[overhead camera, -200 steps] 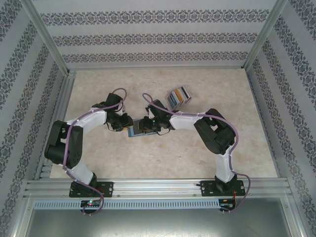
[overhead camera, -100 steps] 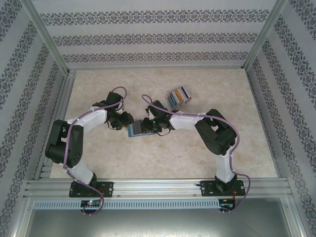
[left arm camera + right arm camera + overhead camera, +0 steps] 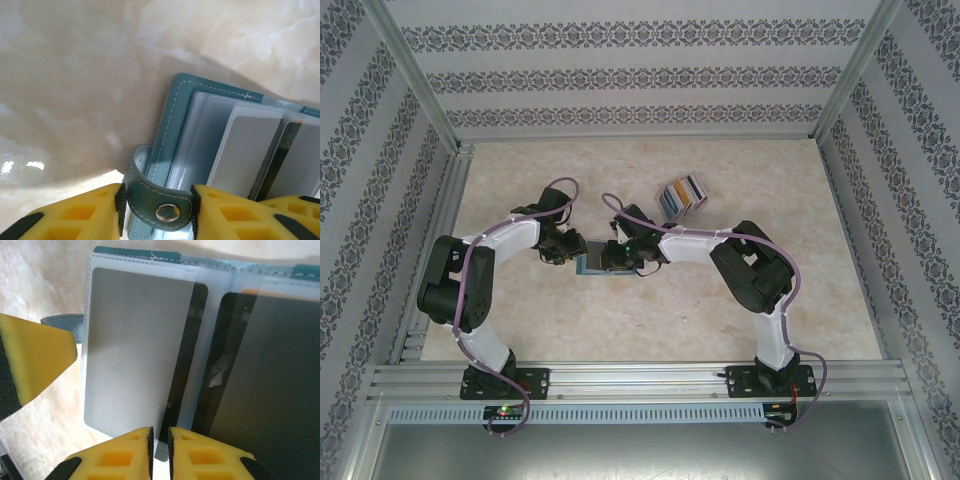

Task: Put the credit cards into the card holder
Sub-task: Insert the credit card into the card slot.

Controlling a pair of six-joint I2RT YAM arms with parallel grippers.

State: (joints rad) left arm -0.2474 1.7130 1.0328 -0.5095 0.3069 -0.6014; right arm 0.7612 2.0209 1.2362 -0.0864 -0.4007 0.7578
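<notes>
Now the left gripper (image 3: 157, 202) clamps the card holder (image 3: 175, 110) by its snap strap (image 3: 145, 192), while the right gripper (image 3: 160, 440) pinches a grey card (image 3: 130, 350) partly inside a clear sleeve (image 3: 200, 390) (2 fingers nearly touching); the other credit cards (image 3: 682, 194) lie fanned farther back.

Soft, even light from overhead fills the top view, and the arms leave only faint shadows on the pale counter (image 3: 800, 200). In the left wrist view small glare spots sit at the left edge. The card holder (image 3: 175, 115) throws a soft shadow beside it, and the near yellow fingers (image 3: 75, 217) are blurred. In the right wrist view the grey card (image 3: 130, 345) looks hazy under its clear sleeve.
</notes>
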